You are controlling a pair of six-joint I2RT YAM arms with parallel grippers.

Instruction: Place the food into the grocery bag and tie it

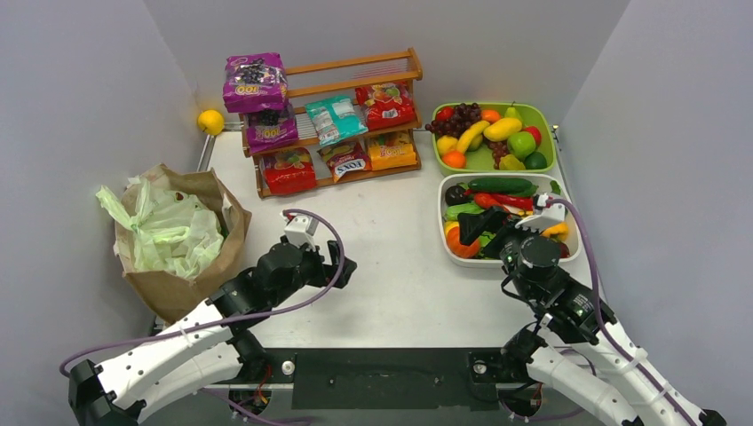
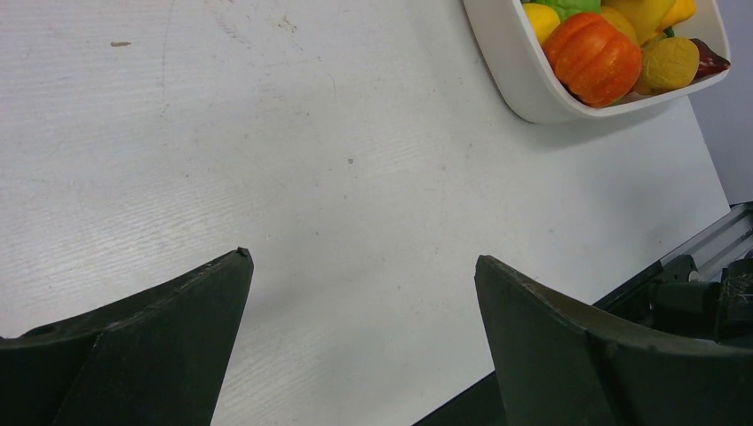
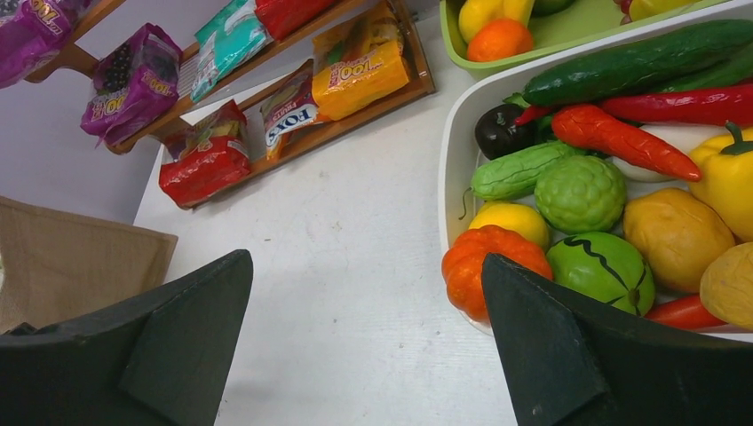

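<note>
The pale green grocery bag (image 1: 169, 226) sits bunched inside a brown paper bag (image 1: 191, 284) at the left. Food lies in three places: snack packets on a wooden rack (image 1: 337, 124), toy fruit in a green tray (image 1: 493, 133), and toy vegetables in a white tray (image 1: 506, 217). My left gripper (image 1: 342, 262) (image 2: 362, 257) hangs open over bare table, holding nothing. My right gripper (image 1: 484, 229) (image 3: 366, 256) is open at the white tray's near left corner, its right finger beside an orange pumpkin (image 3: 479, 257). A FOX'S packet (image 3: 289, 111) shows on the rack's lower shelf.
A yellow ball (image 1: 210, 121) rests at the back left by the wall. Grey walls close in three sides. The white tray's rim (image 3: 453, 160) stands below my right gripper. The paper bag's edge (image 3: 80, 257) shows left in the right wrist view.
</note>
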